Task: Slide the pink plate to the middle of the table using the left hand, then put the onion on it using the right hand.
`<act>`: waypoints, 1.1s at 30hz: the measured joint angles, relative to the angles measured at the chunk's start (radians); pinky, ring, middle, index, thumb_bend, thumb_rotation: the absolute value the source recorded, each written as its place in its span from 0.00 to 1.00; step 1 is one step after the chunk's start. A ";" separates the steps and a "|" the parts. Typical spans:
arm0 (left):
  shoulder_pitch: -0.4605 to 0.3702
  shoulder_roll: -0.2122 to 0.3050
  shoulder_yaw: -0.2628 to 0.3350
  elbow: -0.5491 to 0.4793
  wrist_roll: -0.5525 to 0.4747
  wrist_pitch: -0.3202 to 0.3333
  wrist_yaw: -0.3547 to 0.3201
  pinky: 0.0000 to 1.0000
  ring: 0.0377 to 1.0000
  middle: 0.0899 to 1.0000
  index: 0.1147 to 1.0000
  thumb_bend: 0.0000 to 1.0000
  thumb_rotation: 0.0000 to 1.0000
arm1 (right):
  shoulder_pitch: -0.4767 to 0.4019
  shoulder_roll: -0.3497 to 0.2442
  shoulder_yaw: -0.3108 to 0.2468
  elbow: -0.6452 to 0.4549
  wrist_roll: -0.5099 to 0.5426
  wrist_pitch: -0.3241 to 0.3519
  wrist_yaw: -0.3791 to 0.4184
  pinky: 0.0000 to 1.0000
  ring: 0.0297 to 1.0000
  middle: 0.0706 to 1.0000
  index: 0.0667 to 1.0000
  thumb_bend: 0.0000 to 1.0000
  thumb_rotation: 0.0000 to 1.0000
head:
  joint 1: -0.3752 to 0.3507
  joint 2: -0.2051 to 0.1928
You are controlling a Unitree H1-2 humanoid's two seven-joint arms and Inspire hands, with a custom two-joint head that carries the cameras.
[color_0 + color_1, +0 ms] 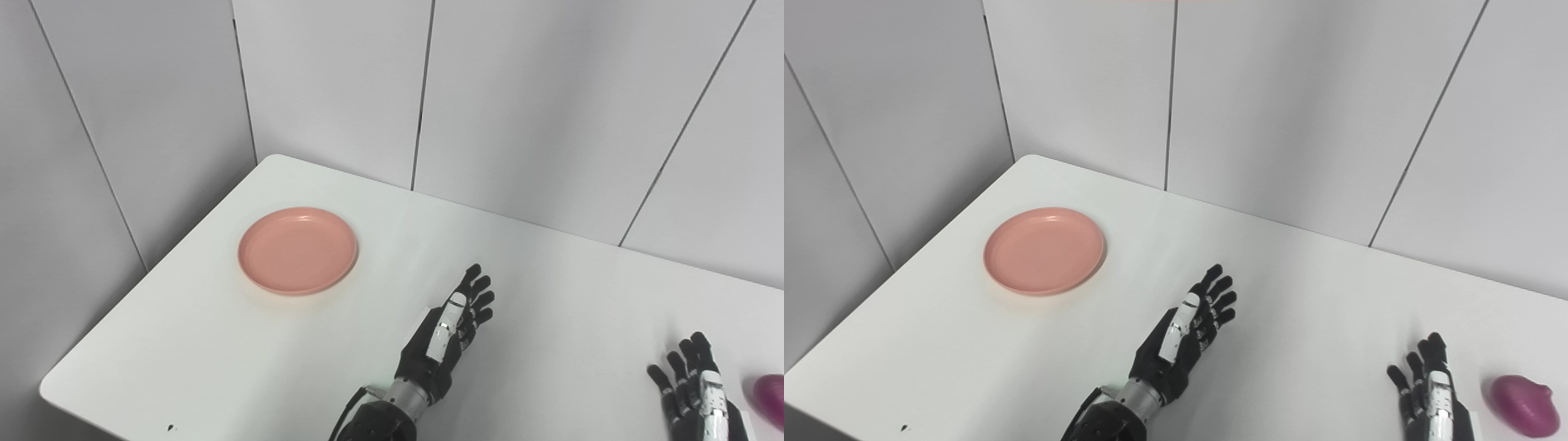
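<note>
Plate (1044,250) lies left of centre frame, well apart from left hand (1185,334), whose fingers are spread, holding nothing. Onion (1524,405) lies lower right, near right hand (1430,392), likewise spread and empty.

Both views are brightly and evenly lit by soft, diffuse light, and sharp focus is held across the frame. Only faint, soft-edged shadows are cast on the white table (1304,294), beneath the pink plate (297,250) and the left hand (1182,334). No strong glare, motion blur or marked edge distortion is seen.
</note>
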 measured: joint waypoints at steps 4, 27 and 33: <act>-0.007 0.000 -0.004 0.012 0.001 -0.007 0.001 0.97 0.97 0.99 0.98 0.45 1.00 | 0.000 0.003 -0.001 0.000 -0.001 0.000 -0.008 1.00 1.00 1.00 0.99 0.33 0.90 | 0.018 -0.020; -0.060 0.000 -0.020 0.080 0.018 -0.042 0.027 0.98 0.99 0.99 0.98 0.45 1.00 | -0.004 -0.003 -0.008 0.000 -0.001 0.005 -0.018 0.76 0.90 0.92 0.88 0.47 0.77 | 0.066 -0.038; -0.060 0.000 -0.003 0.068 0.018 -0.039 0.037 0.97 0.97 0.98 0.97 0.47 1.00 | -0.008 -0.003 -0.004 0.002 -0.005 0.004 -0.018 0.59 0.86 0.90 0.83 0.49 0.75 | 0.071 -0.043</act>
